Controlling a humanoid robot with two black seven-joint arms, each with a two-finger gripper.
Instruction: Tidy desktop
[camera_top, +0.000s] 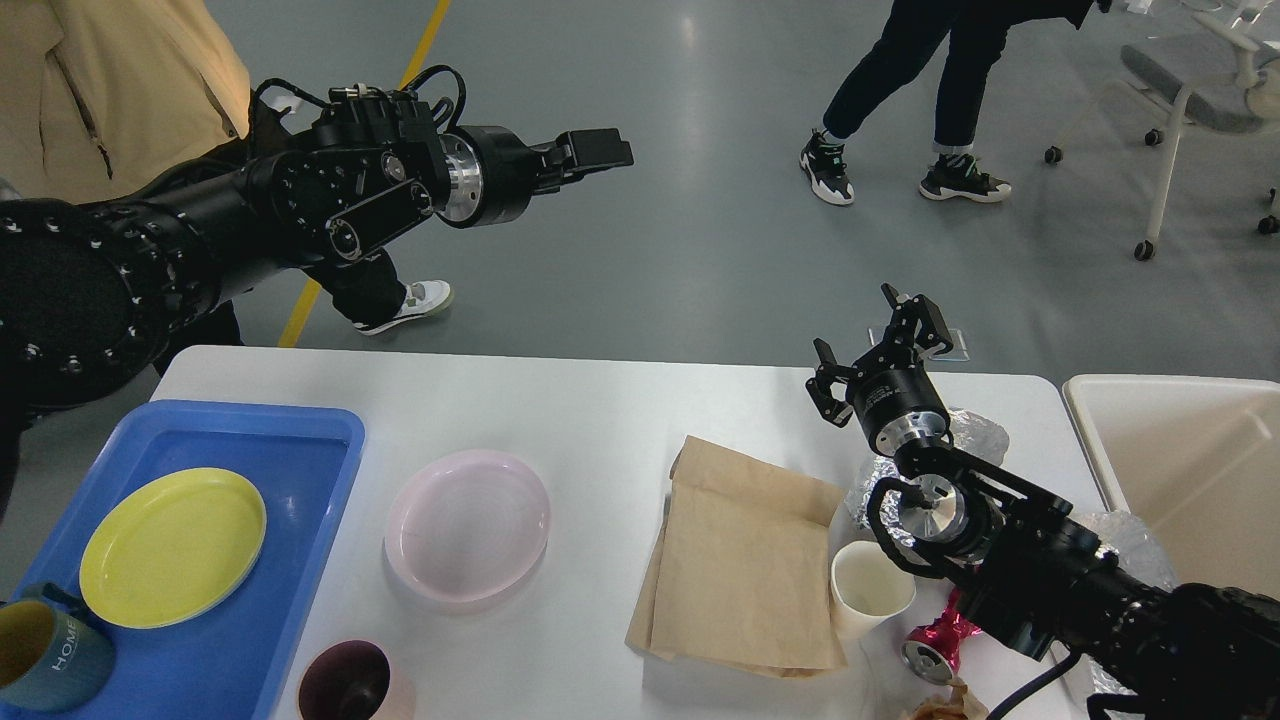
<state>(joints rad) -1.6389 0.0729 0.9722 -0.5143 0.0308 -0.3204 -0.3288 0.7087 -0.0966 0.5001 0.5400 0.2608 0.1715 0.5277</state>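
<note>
Smooth grey floor (700, 200), glossy, with pale streaks of overhead light. Yellow line (425, 40) painted across it at upper left. White office chair (1200, 90) on castors at upper right. Legs of a passer-by (930, 90) in dark trousers and sneakers nearby; beige-jacketed figure (110, 80) at far left.

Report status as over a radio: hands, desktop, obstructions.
Left hand raised, empty, open or closed unclear. Right hand open, empty. Desktop untidy: pink plate, paper bag, cups, foil. Nothing blocking.
</note>
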